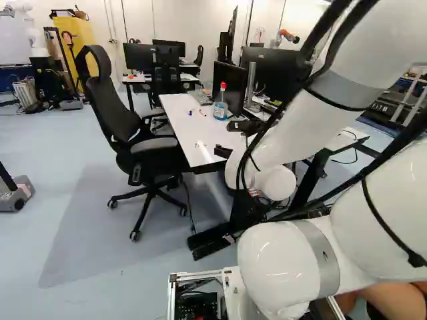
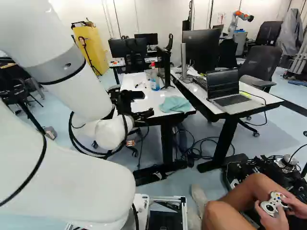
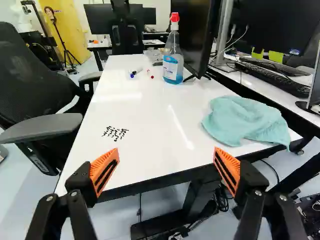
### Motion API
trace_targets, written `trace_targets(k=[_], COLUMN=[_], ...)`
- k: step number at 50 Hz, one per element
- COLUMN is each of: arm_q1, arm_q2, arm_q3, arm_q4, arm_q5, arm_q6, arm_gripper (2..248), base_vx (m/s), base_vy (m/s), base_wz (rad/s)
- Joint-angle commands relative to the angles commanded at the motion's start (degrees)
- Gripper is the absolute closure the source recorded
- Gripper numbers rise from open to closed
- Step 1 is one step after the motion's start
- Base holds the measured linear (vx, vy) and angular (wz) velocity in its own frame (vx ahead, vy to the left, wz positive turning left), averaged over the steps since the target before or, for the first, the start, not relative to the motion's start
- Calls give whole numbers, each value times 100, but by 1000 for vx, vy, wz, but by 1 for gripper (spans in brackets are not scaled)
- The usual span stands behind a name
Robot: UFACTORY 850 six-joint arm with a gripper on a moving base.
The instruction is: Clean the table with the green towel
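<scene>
The white arm (image 2: 79,93) bends down from large upper links toward the near end of the white desk (image 3: 150,125), its wrist carried low just beside that end. From there the hand (image 2: 147,104) points ahead and a little downward, facing along the length of the desk. It is released: its two fingers stand wide apart, with nothing between the orange pads (image 3: 104,172), and neither one grips anything. In the wrist view the near edge of the desktop crosses the space ahead of them. The green towel (image 3: 247,120) lies crumpled on the desk at its near corner, on the side of the neighbouring desk (image 2: 244,106), ahead of the hand and off to its right, apart from both fingers; one end of the cloth reaches the desk's edge. Ahead of the left finger, a small cluster of black marks (image 3: 115,133) shows on the white surface. Farther along stands an upright spray bottle (image 3: 172,67) with a red top and blue liquid, just beside a monitor (image 3: 192,30), and a few markers (image 3: 135,73) lie near it. A black chair (image 3: 35,80) is drawn up along the desk's left side.
</scene>
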Motion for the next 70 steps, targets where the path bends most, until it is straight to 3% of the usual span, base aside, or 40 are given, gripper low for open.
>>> trace_targets(k=[37, 70], arm_q1=[-96, -738], arm_q2=[48, -20], arm_q3=[-141, -673], arm_q4=[0, 0], arm_q5=[0, -144], arm_q6=[0, 0], arm_gripper=[3, 3], base_vx=[0, 0], base_vy=[0, 0], base_wz=[0, 0])
